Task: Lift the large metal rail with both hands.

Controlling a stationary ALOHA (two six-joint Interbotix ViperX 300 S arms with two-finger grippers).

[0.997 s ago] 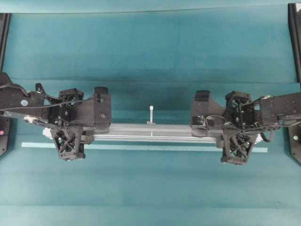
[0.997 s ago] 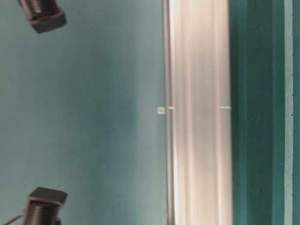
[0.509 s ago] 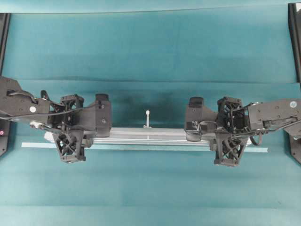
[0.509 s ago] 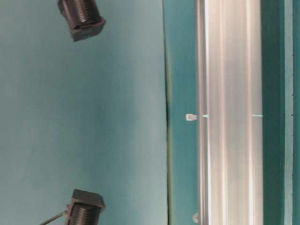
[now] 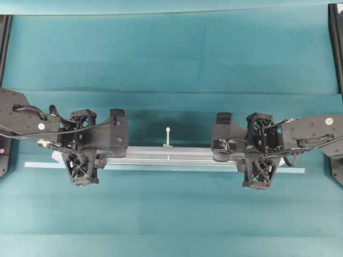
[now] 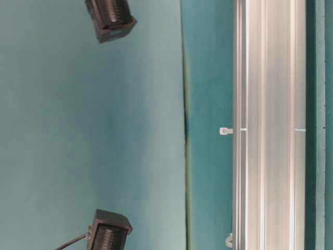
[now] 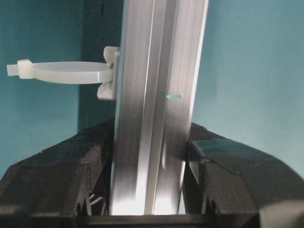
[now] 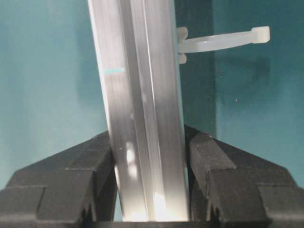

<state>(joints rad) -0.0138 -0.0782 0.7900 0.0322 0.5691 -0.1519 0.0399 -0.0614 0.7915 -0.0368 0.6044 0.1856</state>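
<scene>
The large metal rail [image 5: 171, 156] is a long grooved silver bar lying left to right across the teal table, just behind a pale tape strip. A pale peg [image 5: 168, 136] sticks out from its middle. My left gripper [image 5: 84, 152] is shut on the rail near its left end, and my right gripper [image 5: 260, 155] is shut on it near its right end. In the left wrist view the black fingers [image 7: 90, 175] press both sides of the rail [image 7: 156, 95]. The right wrist view shows the same grip, with fingers [image 8: 209, 166] against the rail [image 8: 137, 85]. In the table-level view the rail [image 6: 268, 125] sits close to the table.
The thin pale tape strip [image 5: 177, 168] runs along the table just in front of the rail. Black frame posts stand at the far left [image 5: 4, 32] and far right [image 5: 336, 43]. Two black arm parts [image 6: 112, 18] [image 6: 109, 232] show in the table-level view.
Both grippers have come down with the rail still held between them. In the table-level view the rail has moved toward the table, and from overhead it looks narrower.
</scene>
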